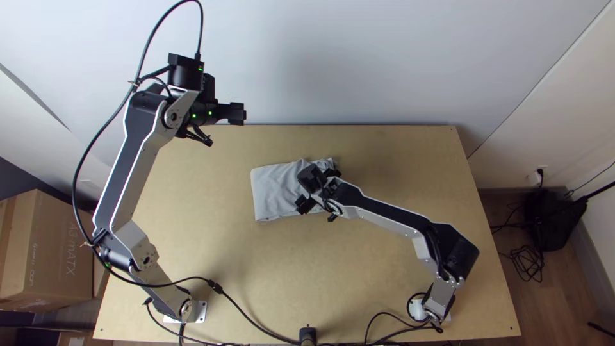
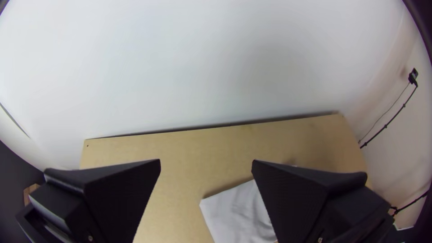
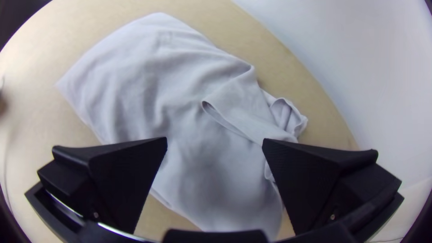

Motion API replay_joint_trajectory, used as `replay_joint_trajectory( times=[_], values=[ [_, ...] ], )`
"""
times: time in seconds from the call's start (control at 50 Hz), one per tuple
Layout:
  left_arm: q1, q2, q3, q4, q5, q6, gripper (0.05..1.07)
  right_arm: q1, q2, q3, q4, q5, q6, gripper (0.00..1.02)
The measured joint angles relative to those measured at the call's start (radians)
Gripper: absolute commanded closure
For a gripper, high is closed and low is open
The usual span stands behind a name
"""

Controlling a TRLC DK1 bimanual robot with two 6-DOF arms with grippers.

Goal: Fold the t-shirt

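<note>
Table (image 1: 192, 192): pale wood, smooth, nearly matt; on it, t-shirt (image 1: 275, 189) of matt cloth, surface creased. Above table, right gripper (image 1: 318, 188) in matt black, plastic by its look. Left of table, matt cardboard box (image 1: 51, 250); beyond table, smooth wall (image 1: 384, 64).

Top view: black right gripper (image 1: 319, 188) kinda blocked far-right part of light grey fabric t-shirt (image 1: 275, 189); brown cardboard box (image 1: 48, 256) got chopped by left edge. Left wrist view: shirt ran off bottom, partly behind black left gripper (image 1: 237, 113). Couldn't tell layer count, sorry.
</note>
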Motion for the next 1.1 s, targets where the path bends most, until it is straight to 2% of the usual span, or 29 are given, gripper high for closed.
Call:
replay_joint_trajectory(
  times=[0.12,0.24,0.76,0.88,0.96,1.02,1.06,1.1],
  values=[
    [0.023,-0.015,0.0,-0.009,0.003,-0.003,0.09,-0.006,0.056,0.0,0.07,0.012,-0.047,0.05],
    [0.04,-0.026,0.0,-0.018,0.003,-0.003,0.09,-0.028,0.097,0.009,0.108,0.027,-0.06,0.05],
    [0.064,-0.028,-0.004,-0.026,0.029,-0.023,0.09,-0.17,0.111,0.043,0.14,0.037,-0.039,0.05],
    [0.06,-0.028,-0.004,-0.026,0.029,-0.026,0.09,-0.222,0.111,0.05,0.135,0.037,0.023,0.05],
    [0.059,-0.028,-0.004,-0.026,0.029,-0.026,0.09,-0.28,0.111,0.082,0.081,0.018,0.103,0.05],
    [0.059,-0.028,-0.004,-0.026,0.03,-0.026,0.09,-0.327,0.109,0.116,0.006,-0.046,0.183,0.05],
    [0.059,-0.028,-0.004,-0.026,0.029,-0.026,0.09,-0.361,0.107,0.141,-0.058,-0.116,0.25,0.05],
    [0.059,-0.028,-0.004,-0.026,0.029,-0.026,0.09,-0.396,0.103,0.169,-0.138,-0.231,0.325,0.05]
  ],
)
